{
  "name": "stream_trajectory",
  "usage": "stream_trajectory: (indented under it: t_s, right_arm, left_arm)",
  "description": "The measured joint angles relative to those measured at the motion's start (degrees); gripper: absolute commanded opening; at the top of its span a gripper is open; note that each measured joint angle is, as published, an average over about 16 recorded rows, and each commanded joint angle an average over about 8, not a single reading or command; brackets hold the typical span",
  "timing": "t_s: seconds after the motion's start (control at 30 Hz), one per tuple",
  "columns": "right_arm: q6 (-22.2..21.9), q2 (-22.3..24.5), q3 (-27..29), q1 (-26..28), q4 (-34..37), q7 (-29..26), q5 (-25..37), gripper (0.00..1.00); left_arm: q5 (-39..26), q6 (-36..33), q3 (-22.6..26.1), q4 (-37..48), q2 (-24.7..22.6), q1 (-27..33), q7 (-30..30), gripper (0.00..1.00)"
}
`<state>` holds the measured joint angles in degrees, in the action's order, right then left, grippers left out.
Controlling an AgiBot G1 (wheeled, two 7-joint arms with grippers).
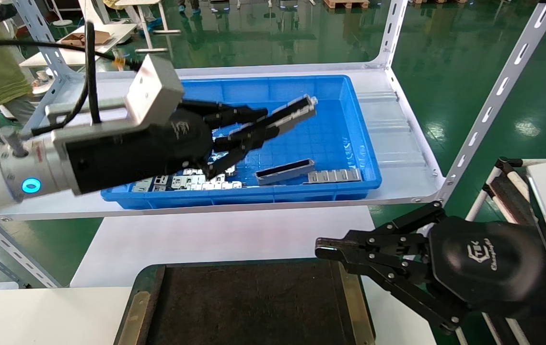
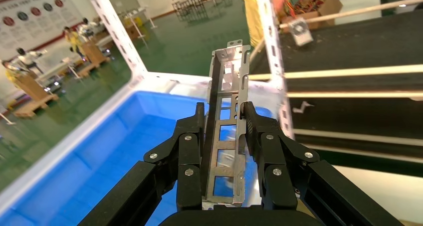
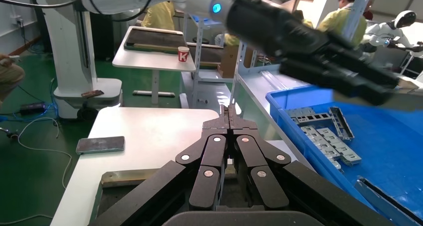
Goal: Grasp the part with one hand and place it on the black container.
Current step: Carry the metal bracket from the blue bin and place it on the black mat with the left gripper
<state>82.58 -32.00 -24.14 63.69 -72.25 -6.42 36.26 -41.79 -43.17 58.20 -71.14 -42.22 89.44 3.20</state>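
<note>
Left tool (image 1: 249,132) is clamped on the part (image 1: 292,111), fingers (image 2: 189,151) pressing its two long walls so the channel runs straight out past the tips, lifted clear above the blue bin (image 1: 349,139); I judge that mid-length grip keeps it from swinging on the carry. My target, the container (image 1: 253,306), lies nearer me on the white tabletop (image 1: 225,239), below the shelf (image 1: 397,134) holding the bin. Right tool (image 1: 328,250), fingers closed on nothing, hangs just over the container's right edge and could crowd the set-down. More housings and flat plates (image 1: 332,176) remain in the bin.
</note>
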Motion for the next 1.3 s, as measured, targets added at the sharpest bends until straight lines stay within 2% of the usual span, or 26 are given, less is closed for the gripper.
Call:
stream_trajectory:
  t_s: [0.23,0.6,0.97,1.3]
  right_arm:
    - [0.0,0.0,0.0,0.0,0.0,0.0,0.0,0.0]
    - [0.0,0.0,0.0,0.0,0.0,0.0,0.0,0.0]
    - [0.0,0.0,0.0,0.0,0.0,0.0,0.0,0.0]
    - [0.0,0.0,0.0,0.0,0.0,0.0,0.0,0.0]
  left_arm:
    - [0.8,1.8,1.1,-5.6,2.9,-4.5,1.5,0.0]
    - [2.7,1.6,3.0,-6.7,3.7,-12.3,0.2,0.0]
    - [2.8,5.0,6.3,-6.6,1.7,-19.8,0.6,0.0]
    - [2.0,13.7,9.2,-6.3,-1.9,-26.2,1.9,0.0]
